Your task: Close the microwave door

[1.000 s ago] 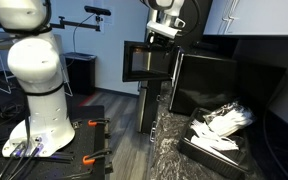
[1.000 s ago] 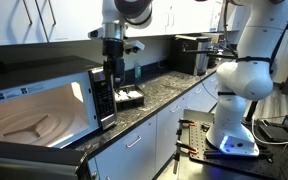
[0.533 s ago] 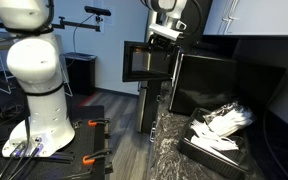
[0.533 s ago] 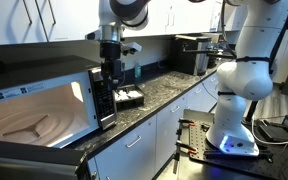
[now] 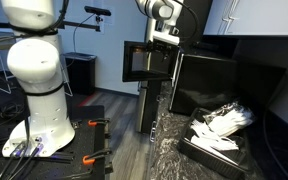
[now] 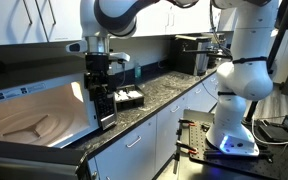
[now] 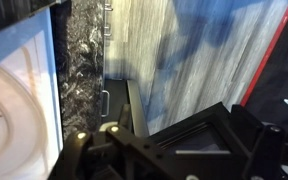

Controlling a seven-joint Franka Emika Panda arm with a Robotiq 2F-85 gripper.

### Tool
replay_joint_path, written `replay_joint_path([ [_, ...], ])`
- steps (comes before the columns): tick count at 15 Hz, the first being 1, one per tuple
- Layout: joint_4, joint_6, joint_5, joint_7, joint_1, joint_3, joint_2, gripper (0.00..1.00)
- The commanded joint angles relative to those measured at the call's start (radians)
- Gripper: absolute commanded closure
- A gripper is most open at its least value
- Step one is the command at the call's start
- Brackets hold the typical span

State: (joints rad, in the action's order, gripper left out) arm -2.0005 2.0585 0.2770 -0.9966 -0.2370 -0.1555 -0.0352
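Within the last second the Panda arm has been swung toward the microwave, and the gripper has been lowered in front of the control panel, away from the open door. The door itself appears hardly shifted, so the closing push is judged not yet begun. The door is found off to one side of the gripper, standing out from the lit cavity. The fingers are fully parted, and nothing is seen held.
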Motion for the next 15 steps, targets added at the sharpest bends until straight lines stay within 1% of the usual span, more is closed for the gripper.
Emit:
replay_joint_path([
  [1,0.173,-0.071,-0.084,-0.055,-0.013,-0.062,-0.118,0.0],
  [4,0.274,-0.109,-0.114,-0.11,-0.015,-0.108,-0.174,0.0],
  [7,0.371,-0.144,-0.134,-0.16,-0.022,-0.138,-0.204,0.0],
  [11,0.484,-0.154,-0.113,-0.252,-0.033,-0.177,-0.239,0.0],
  [12,0.499,-0.156,-0.094,-0.29,-0.033,-0.189,-0.243,0.0],
  [14,0.535,-0.18,-0.113,-0.322,-0.046,-0.2,-0.26,0.0],
  [15,0.475,-0.137,-0.108,-0.276,-0.041,-0.189,-0.227,0.0],
])
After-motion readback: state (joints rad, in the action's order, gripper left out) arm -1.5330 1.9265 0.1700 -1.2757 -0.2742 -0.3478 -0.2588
